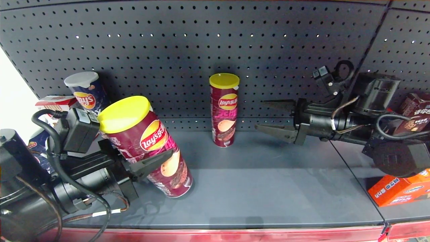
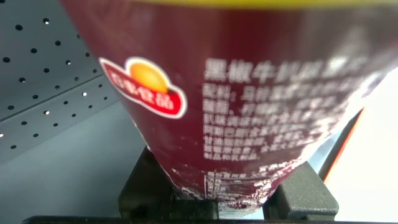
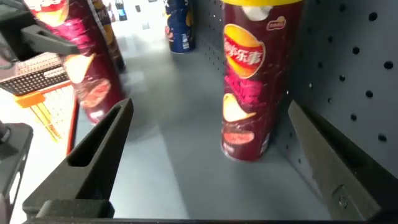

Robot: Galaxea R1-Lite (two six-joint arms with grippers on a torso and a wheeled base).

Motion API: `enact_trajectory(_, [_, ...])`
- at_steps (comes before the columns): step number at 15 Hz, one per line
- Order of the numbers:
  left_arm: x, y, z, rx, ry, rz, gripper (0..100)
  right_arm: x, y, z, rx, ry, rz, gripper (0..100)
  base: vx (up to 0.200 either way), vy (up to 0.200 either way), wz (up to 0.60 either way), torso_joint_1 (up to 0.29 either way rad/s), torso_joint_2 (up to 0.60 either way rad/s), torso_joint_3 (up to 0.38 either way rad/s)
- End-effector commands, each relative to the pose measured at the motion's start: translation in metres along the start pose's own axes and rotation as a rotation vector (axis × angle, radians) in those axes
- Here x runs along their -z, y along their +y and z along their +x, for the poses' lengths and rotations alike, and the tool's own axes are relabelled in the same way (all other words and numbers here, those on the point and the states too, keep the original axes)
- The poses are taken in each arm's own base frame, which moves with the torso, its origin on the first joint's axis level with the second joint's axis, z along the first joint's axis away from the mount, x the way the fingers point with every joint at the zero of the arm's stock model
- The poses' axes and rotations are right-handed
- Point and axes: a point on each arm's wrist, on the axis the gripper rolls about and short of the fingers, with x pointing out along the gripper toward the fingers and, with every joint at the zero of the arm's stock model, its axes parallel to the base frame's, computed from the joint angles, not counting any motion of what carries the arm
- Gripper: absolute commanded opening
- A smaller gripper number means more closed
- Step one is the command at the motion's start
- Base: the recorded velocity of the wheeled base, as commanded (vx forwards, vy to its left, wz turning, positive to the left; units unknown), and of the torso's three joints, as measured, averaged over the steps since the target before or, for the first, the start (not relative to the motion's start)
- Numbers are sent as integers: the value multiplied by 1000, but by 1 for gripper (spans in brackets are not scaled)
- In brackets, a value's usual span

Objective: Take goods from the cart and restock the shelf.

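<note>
Tilted chip can (image 1: pixel 158 134) in L hand (image 1: pixel 147 158), label cut off; R hand (image 1: pixel 260 115) wide open, empty.

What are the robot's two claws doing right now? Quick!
Left claw: closed, holding the tilted chip can.
Right claw: open, holding nothing, beside the upright chip can.

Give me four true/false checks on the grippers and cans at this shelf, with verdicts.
1. The left gripper is shut on a tilted maroon can with a yellow lid. True.
2. The right gripper holds a can. False: it is open and empty, beside the standing can.
3. The standing can lies on its side. False: it is upright, close to the pegboard.
4. The blue can at back left has a pale lid. True.
</note>
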Motion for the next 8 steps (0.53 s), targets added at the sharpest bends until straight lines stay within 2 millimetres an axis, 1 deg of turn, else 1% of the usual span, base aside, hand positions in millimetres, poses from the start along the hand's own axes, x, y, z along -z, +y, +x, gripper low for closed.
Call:
enact_trajectory(1, [1, 0, -1, 1, 4, -2, 0, 9, -11, 12, -11, 4, 4, 100, 0, 0, 0, 0, 0, 0])
enact_trajectory(4, [1, 0, 0, 1, 4, -2, 0, 14, -19, 22, -17, 0, 1, 100, 0, 0, 0, 0, 0, 0])
enact_trajectory(8, [1, 0, 0, 1, 3, -1, 0, 27, -29, 34, -19, 9, 11, 100, 0, 0, 0, 0, 0, 0])
